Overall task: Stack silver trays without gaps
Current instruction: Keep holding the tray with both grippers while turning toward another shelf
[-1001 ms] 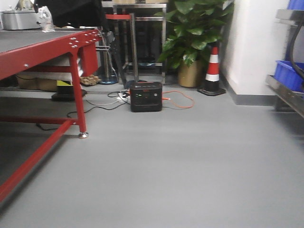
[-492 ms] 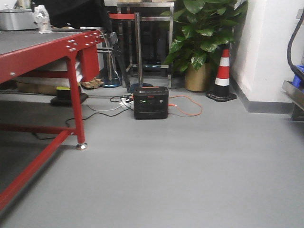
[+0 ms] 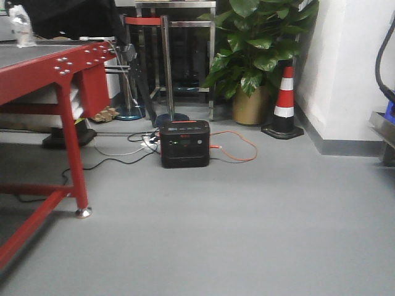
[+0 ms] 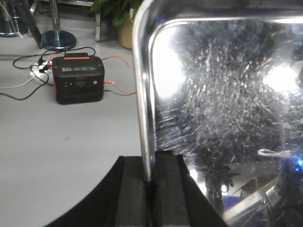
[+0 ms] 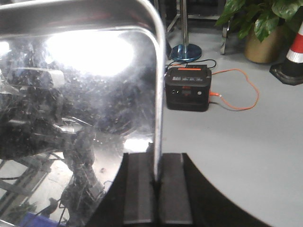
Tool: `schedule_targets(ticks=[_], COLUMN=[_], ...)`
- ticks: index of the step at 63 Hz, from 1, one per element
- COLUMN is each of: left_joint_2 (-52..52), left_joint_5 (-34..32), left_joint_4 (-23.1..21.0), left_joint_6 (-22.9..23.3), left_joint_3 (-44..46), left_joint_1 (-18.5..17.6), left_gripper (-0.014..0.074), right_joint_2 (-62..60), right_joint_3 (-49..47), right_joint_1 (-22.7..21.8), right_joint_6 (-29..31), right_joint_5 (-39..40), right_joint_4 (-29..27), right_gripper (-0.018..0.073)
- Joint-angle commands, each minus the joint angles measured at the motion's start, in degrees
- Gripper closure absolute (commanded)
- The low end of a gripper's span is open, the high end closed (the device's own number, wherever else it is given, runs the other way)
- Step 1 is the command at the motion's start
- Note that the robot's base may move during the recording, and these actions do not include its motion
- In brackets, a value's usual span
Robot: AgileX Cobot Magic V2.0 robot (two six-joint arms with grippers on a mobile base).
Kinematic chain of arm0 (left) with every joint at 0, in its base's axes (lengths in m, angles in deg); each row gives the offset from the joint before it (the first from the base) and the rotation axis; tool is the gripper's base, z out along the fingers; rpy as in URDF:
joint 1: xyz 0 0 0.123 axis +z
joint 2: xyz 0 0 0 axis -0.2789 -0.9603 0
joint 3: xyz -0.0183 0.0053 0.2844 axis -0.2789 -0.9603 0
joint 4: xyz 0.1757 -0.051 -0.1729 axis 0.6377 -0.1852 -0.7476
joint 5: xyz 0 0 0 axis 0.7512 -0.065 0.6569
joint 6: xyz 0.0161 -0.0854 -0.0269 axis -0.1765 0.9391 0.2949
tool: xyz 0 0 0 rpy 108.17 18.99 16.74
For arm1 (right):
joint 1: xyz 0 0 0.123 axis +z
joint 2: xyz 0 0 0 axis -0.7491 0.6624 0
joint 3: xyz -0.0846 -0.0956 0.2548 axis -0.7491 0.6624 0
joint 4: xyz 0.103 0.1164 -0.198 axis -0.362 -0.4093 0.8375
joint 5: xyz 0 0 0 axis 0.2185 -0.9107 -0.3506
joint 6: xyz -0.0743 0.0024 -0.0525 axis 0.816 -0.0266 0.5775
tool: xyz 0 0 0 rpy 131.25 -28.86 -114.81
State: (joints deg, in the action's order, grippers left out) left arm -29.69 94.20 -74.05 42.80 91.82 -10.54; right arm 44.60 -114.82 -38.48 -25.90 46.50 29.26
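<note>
Filling the right of the left wrist view, a tray (image 4: 227, 104) is shown with its left rim pinched between the dark pads of the left gripper (image 4: 150, 163) at bottom centre. In the right wrist view a tray (image 5: 75, 94) is spread over the left of the frame, and its right rim is clamped by the right gripper (image 5: 157, 158) at bottom centre. Whether one tray is shared by both cannot be told. Much of each wrist view is blocked by the shiny scratched metal.

Grey floor (image 3: 247, 234) is seen beyond the rims. A black power station (image 3: 185, 143) is set on it at the middle of the front view, with an orange cable (image 3: 237, 148) looped at its right. A stanchion (image 3: 166, 68) is stood just behind it. Further right a plant (image 3: 259, 43) in a gold pot (image 3: 250, 106) is placed, with a striped cone (image 3: 284, 102) just beside the pot, near the white wall (image 3: 352, 61). A red table (image 3: 43, 71) is seen at the left, its leg planted at lower left. A steel shelf (image 3: 384, 123) is cut off at the right edge.
</note>
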Motion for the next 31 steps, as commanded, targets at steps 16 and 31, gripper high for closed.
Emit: schedule_targets(ticks=[16, 31], left_joint_2=[0.19, 0.19], left_joint_5=[-1.16, -1.16], left_joint_4=[0.75, 0.75], left_joint_6=[-0.48, -0.48], left_joint_3=[0.46, 0.46], left_joint_1=[0.28, 0.28], left_gripper=[0.0615, 0.0615], right_joint_2=[-0.84, -0.84], right_joint_3=[-0.83, -0.83], right_joint_1=[-0.05, -0.05], right_joint_6=[0.68, 0.68], right_joint_5=[3.30, 3.39], right_joint_4=[-0.37, -0.37], right_gripper=[0.0629, 0.0629])
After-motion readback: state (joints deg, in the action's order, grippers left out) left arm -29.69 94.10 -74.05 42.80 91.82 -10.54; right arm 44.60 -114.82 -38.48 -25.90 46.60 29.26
